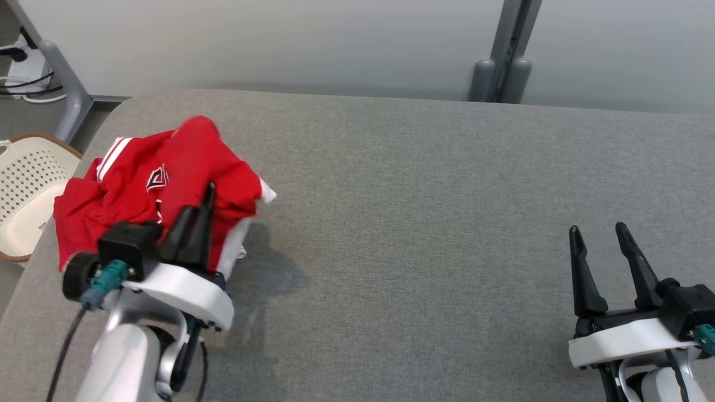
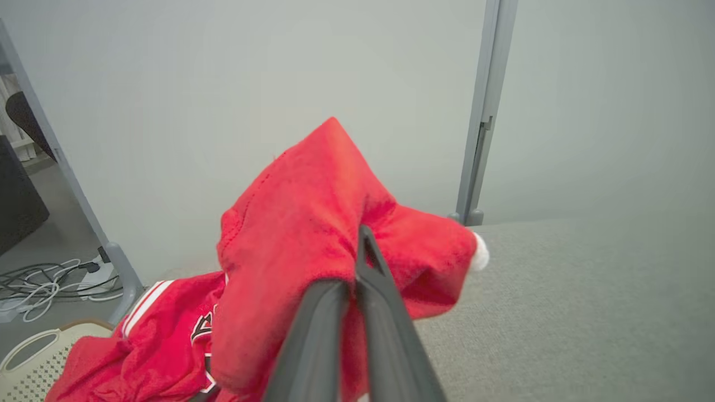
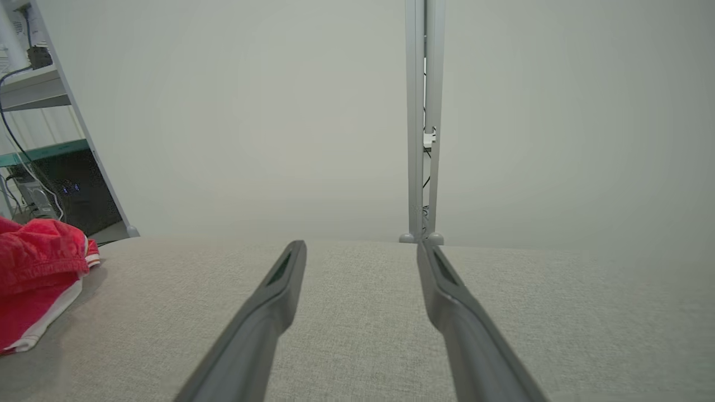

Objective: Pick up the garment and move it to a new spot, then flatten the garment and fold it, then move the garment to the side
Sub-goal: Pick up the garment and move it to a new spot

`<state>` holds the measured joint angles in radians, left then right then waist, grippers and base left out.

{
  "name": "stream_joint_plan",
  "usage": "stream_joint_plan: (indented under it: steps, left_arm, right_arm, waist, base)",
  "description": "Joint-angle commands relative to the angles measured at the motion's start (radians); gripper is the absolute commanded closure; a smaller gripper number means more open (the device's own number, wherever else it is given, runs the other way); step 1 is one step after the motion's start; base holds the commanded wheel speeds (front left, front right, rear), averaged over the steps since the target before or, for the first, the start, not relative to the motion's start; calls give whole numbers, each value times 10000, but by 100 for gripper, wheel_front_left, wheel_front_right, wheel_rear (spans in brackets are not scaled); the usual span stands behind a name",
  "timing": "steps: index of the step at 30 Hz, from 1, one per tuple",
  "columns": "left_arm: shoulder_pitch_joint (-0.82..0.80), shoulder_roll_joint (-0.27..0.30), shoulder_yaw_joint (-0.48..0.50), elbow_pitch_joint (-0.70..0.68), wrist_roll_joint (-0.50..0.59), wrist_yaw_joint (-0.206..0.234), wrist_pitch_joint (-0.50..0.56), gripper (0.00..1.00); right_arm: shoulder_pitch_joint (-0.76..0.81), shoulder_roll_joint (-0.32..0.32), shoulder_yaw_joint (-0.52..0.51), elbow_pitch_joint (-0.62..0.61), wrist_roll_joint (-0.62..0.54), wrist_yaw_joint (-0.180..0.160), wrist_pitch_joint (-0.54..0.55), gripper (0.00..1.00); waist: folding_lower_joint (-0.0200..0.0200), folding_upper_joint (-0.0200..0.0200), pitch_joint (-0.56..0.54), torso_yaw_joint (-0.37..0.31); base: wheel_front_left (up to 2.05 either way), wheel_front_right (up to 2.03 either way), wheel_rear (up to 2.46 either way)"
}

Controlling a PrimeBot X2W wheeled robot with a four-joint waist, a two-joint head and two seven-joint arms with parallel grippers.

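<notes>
The garment (image 1: 139,190) is a crumpled red piece with white trim and a dark emblem, bunched at the left end of the grey padded table (image 1: 424,184). My left gripper (image 1: 208,192) is shut on a fold of it, and part of the cloth is lifted over the fingers. In the left wrist view the garment (image 2: 301,234) drapes over the shut left gripper (image 2: 357,251). My right gripper (image 1: 597,231) stands open over bare table at the lower right, holding nothing. In the right wrist view the right gripper (image 3: 360,251) has its fingers wide apart, and the garment (image 3: 33,279) lies far left.
A cream perforated basket (image 1: 25,190) stands beside the table's left end. A grey post (image 1: 505,56) rises behind the far edge, and a slanted frame leg (image 1: 61,72) with cables on the floor stands at the back left.
</notes>
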<state>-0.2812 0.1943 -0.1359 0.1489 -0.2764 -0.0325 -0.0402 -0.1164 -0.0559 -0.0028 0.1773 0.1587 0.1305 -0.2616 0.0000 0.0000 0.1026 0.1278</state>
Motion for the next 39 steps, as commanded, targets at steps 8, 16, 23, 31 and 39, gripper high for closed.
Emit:
stream_joint_plan:
  steps: [8,16,23,31,39]
  left_arm:
    - [571,-707,-1566,-792,59,-400,672,100]
    - [-650,-1159,-2703,-481,149,-646,574,100]
    - [-1879,-1348,-3531,101,-93,-641,489,100]
    - [-1984,-1397,-3930,1280,-785,-742,411,65]
    - [-1702,-1364,-3997,1724,-1181,-819,-551,0]
  right_arm:
    - [-46,14,115,-218,8,5,-53,0]
    - [-360,21,491,-198,228,3,-51,0]
    - [-486,38,618,-255,901,5,-51,0]
    - [-598,40,612,-280,1314,3,-51,0]
    - [-552,35,567,-268,1193,3,-52,0]
  waist:
    - [0,0,124,-1217]
    - [0,0,676,-2834]
    - [0,0,1504,-4281]
    - [0,0,1904,-4499]
    - [0,0,1549,-3740]
  base:
    - [0,0,0]
    - [0,0,0]
    - [0,0,0]
    - [0,0,0]
    - [0,0,0]
